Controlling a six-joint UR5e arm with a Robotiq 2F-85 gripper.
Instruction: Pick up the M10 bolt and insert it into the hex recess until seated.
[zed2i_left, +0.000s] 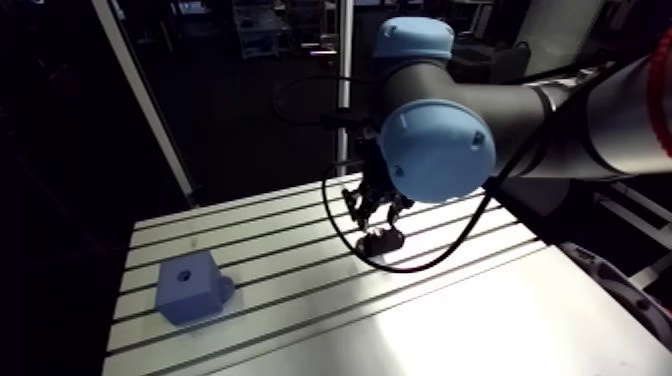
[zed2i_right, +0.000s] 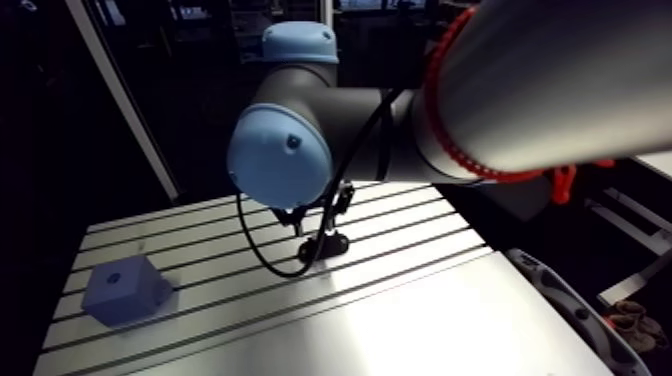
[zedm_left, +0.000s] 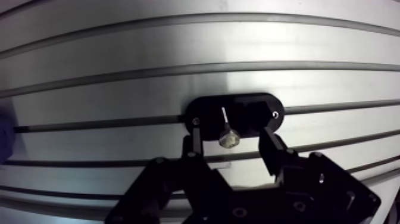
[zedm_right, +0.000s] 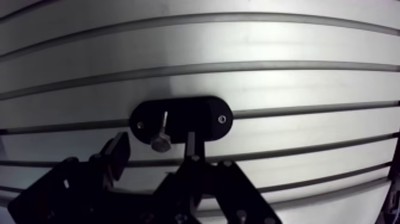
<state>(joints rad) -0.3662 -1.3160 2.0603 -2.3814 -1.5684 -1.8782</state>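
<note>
In the wrist view a black oval holder (zedm_left: 250, 110) lies on the slotted table, with the M10 bolt (zedm_left: 228, 138) standing in it, hex head up. My gripper (zedm_left: 231, 142) is open right over it. The bolt head sits between the two fingers (zedm_left: 195, 142) with a gap on each side. In the arm view the gripper (zed2i_left: 378, 212) hangs just above the holder (zed2i_left: 383, 241) near the middle of the table. A blue block (zed2i_left: 190, 288) with a small recess in its top face stands at the table's left, well away from the gripper.
The aluminium table (zed2i_left: 450, 320) has long slots running across it. Its left edge lies just beyond the blue block. A black cable (zed2i_left: 440, 255) loops from the wrist down to the table beside the holder.
</note>
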